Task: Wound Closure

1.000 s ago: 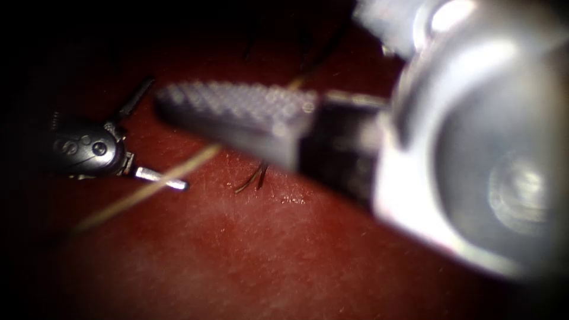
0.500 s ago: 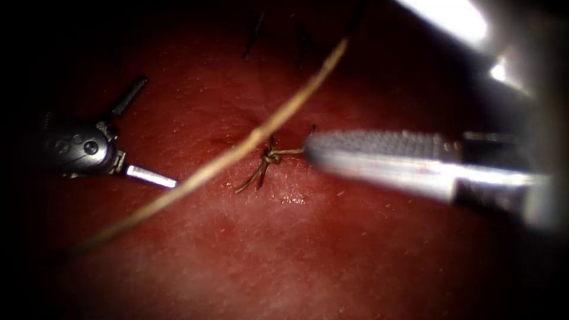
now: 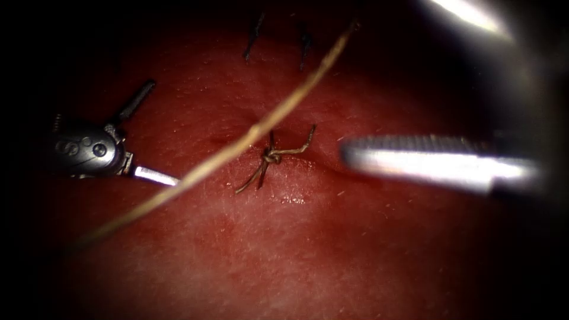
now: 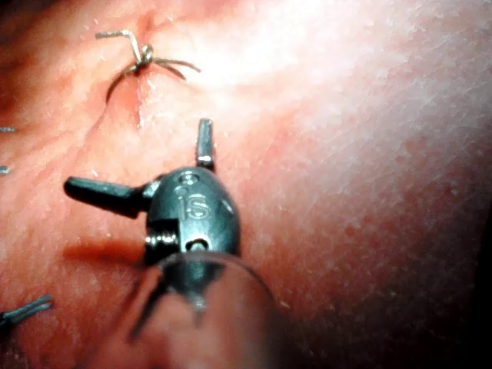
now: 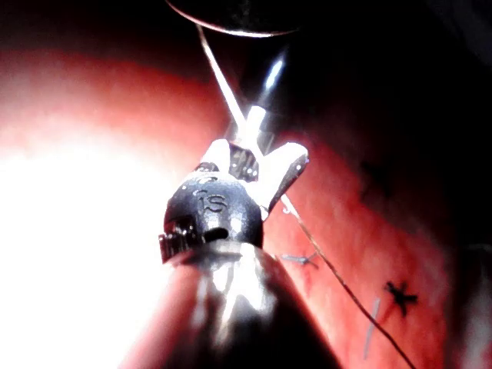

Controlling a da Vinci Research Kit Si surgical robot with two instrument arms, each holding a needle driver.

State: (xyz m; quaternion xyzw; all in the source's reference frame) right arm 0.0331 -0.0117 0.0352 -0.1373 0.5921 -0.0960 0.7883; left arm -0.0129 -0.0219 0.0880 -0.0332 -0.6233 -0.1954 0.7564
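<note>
A tied knot (image 3: pixel 271 157) with short cut ends sits on the cut in the tissue (image 3: pixel 284 249). To its left, my left tool (image 3: pixel 160 131) rests on the tissue with its jaws spread wide and nothing between them; the left wrist view confirms the left tool (image 4: pixel 137 154) is empty, a short way from the knot (image 4: pixel 142 58). My right tool (image 3: pixel 347 155) hovers to the right of the knot, close to the lens. In the right wrist view the right tool (image 5: pixel 257 150) has its jaws parted with the thread (image 5: pixel 231 96) running between them. A long strand of thread (image 3: pixel 237 151) crosses diagonally above the knot.
Dark cut ends of earlier stitches (image 3: pixel 252 35) lie further along the cut, another (image 3: pixel 305 41) beside them. The right arm's shaft (image 3: pixel 474 18) fills the upper right. A dark stitch mark (image 5: pixel 400 296) lies on the tissue beyond the right tool.
The right tool, which covered the knot a second ago, has drawn back to the right and uncovered the knot. The left tool has barely moved.
</note>
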